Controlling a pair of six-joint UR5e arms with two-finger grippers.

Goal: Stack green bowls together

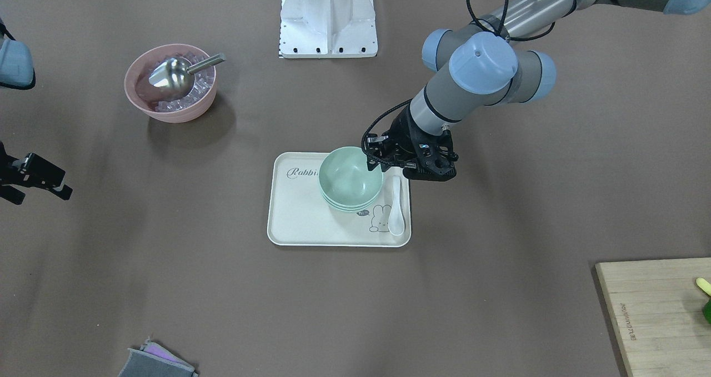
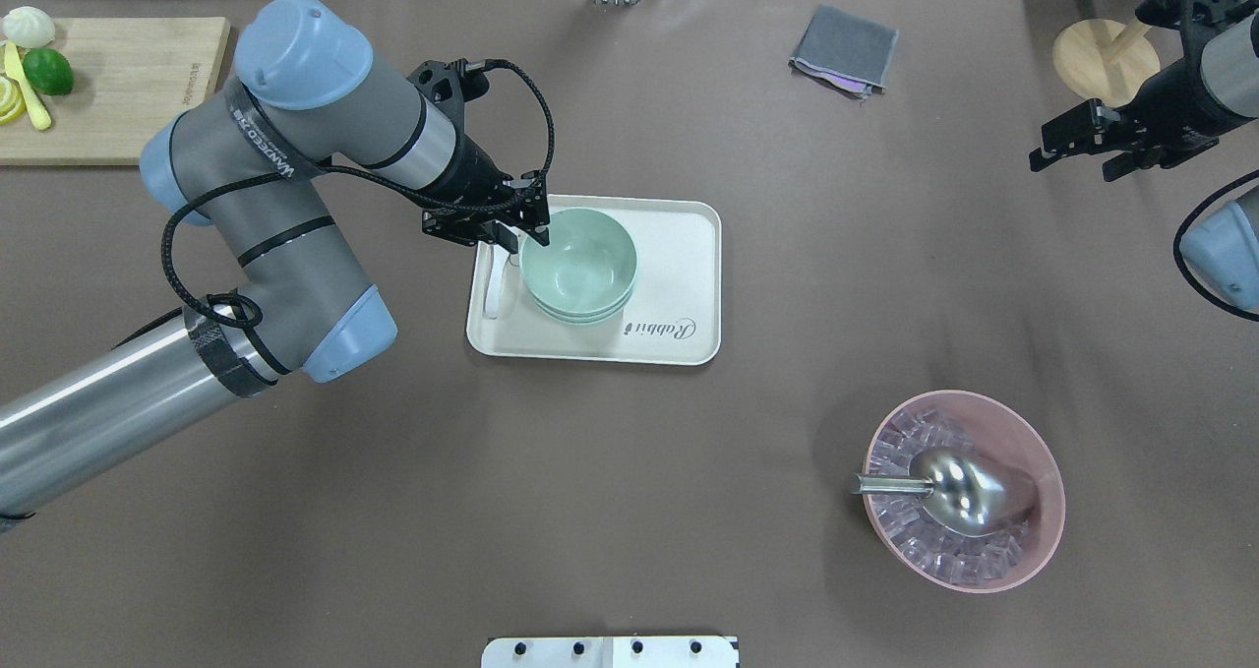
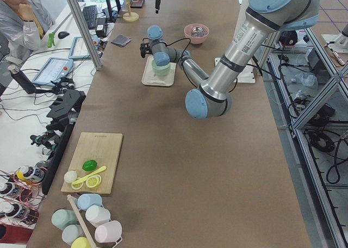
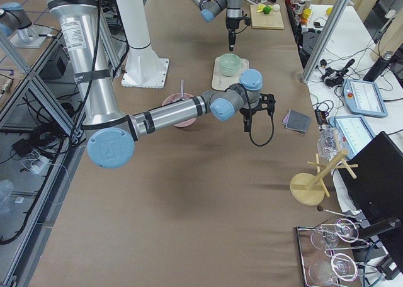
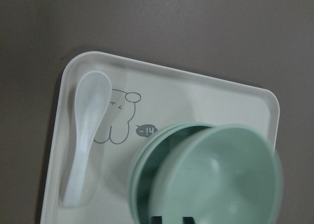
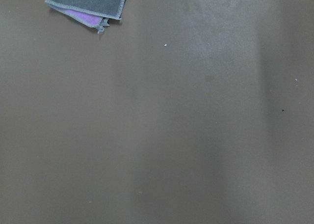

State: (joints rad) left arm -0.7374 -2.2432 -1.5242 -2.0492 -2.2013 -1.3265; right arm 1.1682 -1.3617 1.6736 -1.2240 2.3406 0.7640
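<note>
Under top green bowl [image 1: 349, 174], only rims [image 1: 347, 206].

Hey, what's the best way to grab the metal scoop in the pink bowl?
Take the metal scoop by its handle, coming down from above. The handle pokes out past the pink bowl on the tray side, clear of the ice; the head is wide and rounded.
</note>
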